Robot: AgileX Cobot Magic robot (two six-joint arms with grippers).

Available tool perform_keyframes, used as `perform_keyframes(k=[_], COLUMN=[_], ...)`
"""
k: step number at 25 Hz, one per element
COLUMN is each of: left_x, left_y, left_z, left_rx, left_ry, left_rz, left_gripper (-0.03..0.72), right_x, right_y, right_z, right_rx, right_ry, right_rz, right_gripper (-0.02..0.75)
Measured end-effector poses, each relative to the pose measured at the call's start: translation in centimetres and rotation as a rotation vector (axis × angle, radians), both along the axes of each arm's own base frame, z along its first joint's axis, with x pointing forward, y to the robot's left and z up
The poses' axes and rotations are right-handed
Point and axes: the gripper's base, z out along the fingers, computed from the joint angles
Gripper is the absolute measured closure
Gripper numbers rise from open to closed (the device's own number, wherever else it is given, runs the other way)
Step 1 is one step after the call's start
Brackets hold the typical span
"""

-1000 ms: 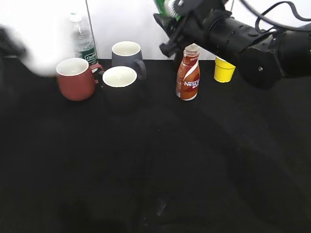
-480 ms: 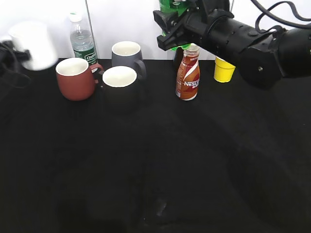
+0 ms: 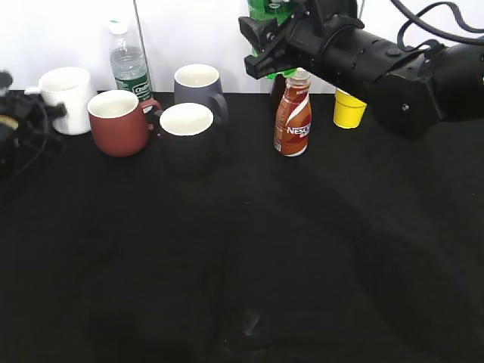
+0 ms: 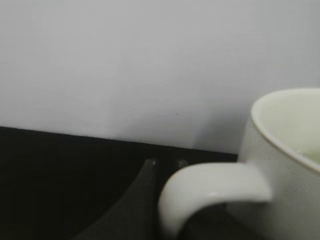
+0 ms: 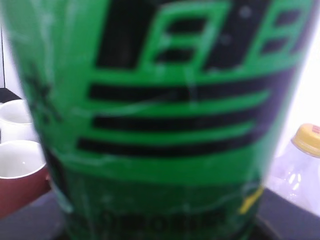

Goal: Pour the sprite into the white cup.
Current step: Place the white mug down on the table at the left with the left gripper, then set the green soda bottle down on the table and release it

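Exterior view: we find the plain white ceramic mug [image 3: 68, 98] standing on the black table [image 3: 249, 249] at far left, just beside the red mug [image 3: 116, 121]; the left gripper [image 3: 23, 125] sits at its handle side, and we cannot tell here whether its fingers are parted or closed; the right gripper [image 3: 266, 45] is clamped on the tall green plastic sprite bottle [image 3: 265, 9], held aloft at the rear, well apart from the white mug; the pour is already over, so we judge that setting the bottle down and letting it go remain. We count four mugs (white, red, grey [image 3: 198, 85], black [image 3: 187, 134]), one yellow paper cup [image 3: 349, 109], one brown Nescafe bottle [image 3: 293, 113], one clear water bottle [image 3: 128, 62], one sprite bottle.

Left wrist view: the white mug's handle [image 4: 210, 192] and rim fill the lower right; no fingers are identifiable.

Right wrist view: the green label [image 5: 165, 100] fills the frame; the fingers are hidden behind it.
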Motion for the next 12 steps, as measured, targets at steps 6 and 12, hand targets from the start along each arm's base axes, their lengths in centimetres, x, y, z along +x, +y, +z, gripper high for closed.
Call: perform_keyframes(k=[6, 12], left_x=[-3.7, -13.3], left_y=[-0.2, -1.4], left_z=[0.4, 4.7], left_rx=[0.006, 0.013], left_ry=[-0.046, -0.009], left_rz=[0.002, -0.033], left_gripper=[0.380, 0.377], right_x=[0.0, 0.2], right_y=[0.0, -3.6], right_z=[0.0, 0.6], right_rx=[-0.001, 0.028], right_ry=[0.001, 0.111], right_rz=[0.000, -0.108], right_gripper=[0.335, 0.337])
